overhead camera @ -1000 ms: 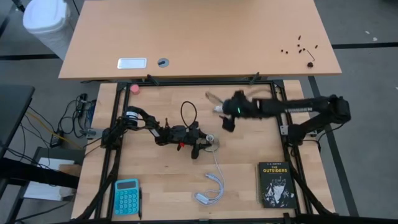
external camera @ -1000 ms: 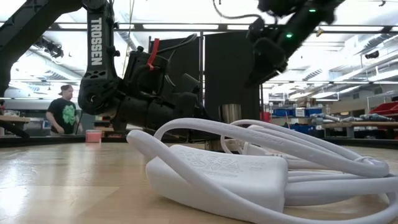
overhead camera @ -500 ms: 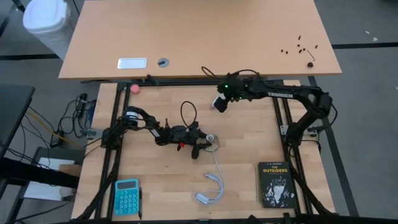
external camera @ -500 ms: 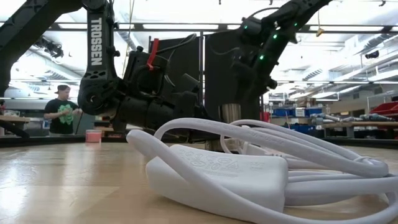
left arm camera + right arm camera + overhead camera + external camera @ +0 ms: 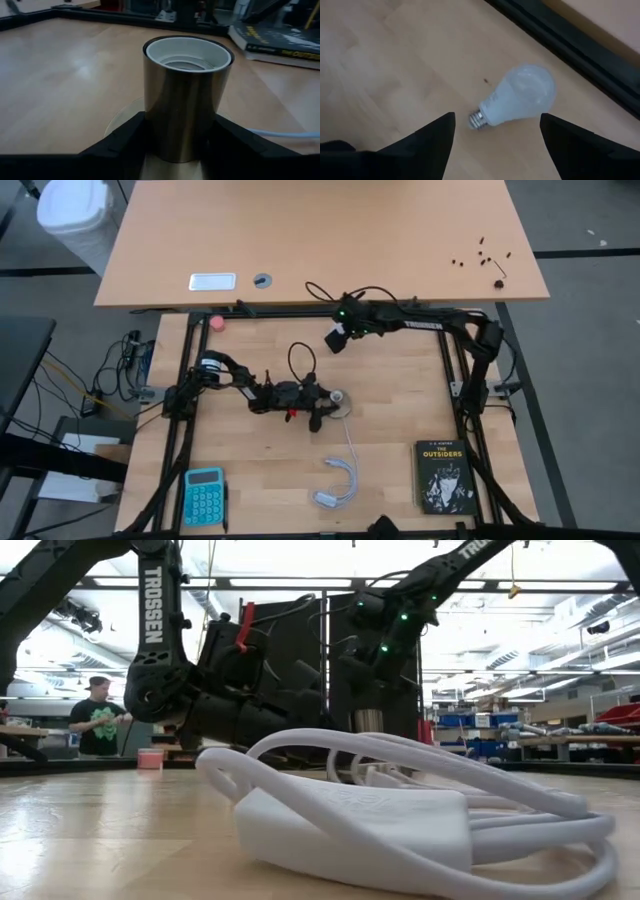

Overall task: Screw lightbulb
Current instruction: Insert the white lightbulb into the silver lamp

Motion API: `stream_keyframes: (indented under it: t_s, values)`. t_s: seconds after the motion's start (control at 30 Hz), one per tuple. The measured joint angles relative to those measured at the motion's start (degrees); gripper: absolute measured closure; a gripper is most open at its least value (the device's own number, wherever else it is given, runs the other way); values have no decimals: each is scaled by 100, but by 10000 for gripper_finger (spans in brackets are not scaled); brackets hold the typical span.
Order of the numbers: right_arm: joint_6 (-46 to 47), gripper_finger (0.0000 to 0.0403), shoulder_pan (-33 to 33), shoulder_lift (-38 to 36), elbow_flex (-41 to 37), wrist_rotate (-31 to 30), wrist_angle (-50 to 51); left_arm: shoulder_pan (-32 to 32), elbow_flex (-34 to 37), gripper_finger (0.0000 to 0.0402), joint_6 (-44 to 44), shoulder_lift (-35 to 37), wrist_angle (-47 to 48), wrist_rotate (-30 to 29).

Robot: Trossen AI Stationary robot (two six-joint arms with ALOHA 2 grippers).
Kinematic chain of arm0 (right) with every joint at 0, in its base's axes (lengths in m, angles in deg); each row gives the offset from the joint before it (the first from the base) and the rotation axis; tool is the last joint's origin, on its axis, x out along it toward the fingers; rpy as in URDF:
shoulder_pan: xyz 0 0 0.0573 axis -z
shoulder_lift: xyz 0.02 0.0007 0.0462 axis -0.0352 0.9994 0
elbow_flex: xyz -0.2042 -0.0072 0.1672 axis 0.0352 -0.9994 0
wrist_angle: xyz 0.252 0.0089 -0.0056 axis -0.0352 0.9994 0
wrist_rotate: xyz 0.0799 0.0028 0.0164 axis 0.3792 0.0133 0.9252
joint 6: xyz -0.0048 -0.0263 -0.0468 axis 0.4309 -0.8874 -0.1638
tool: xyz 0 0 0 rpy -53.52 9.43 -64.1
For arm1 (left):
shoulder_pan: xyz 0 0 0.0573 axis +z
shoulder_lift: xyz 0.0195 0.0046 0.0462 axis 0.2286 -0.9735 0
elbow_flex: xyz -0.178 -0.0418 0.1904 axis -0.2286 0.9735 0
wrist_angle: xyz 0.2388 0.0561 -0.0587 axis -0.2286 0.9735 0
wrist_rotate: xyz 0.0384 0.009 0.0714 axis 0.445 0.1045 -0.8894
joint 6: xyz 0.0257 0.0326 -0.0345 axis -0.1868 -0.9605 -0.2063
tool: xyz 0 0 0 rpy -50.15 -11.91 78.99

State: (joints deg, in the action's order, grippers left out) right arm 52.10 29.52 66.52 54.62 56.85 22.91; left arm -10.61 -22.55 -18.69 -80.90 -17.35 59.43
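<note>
My two dark Trossen arms

I see white TROSSEN lettering down the left arm [image 5: 155, 605], black cable loops and a red tab near its wrist; green indicator lights glow on the right arm [image 5: 400, 322], its fingers [image 5: 432, 142] wedge-shaped and black.

From overhead you are looking straight down on the whole table [image 5: 400, 395]. The low camera is sitting at tabletop level, close behind the white cord [image 5: 400, 810]. Your wrist cameras are looking closely at the socket [image 5: 187, 95] and the lightbulb [image 5: 520, 100].
</note>
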Motion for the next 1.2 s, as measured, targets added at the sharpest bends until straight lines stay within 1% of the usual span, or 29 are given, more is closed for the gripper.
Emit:
stream_keyframes:
  t_s: [0.17,0.27,0.4,0.47,0.6,0.73,0.9,1.0,1.1,1.2]
  values:
    - [251,101,9,208,365,-52,75,7,48,193,-67,0,-33,-118]
    - [397,101,-4,199,378,-45,39,6,52,193,-189,0,-31,-110]
    - [335,101,-136,199,378,40,177,-4,52,193,-349,-2,-29,-91]
    - [199,101,-264,199,378,57,181,-1,57,193,-433,-3,-58,58]
    - [47,101,-483,199,378,51,124,9,61,193,-647,-6,-75,597]
    - [-233,101,-720,199,364,4,34,-57,59,193,-787,-6,-63,970]
    - [-213,101,-881,199,337,29,-255,-190,59,193,-918,-6,-38,1187]
    - [-283,101,-878,304,331,44,-307,-311,57,193,-962,-6,-38,1168]
    - [-360,101,-892,392,330,116,-426,-445,52,193,-1019,-8,-62,1016]
    - [-367,101,-801,450,330,156,-479,-587,54,193,-1148,-6,-57,584]
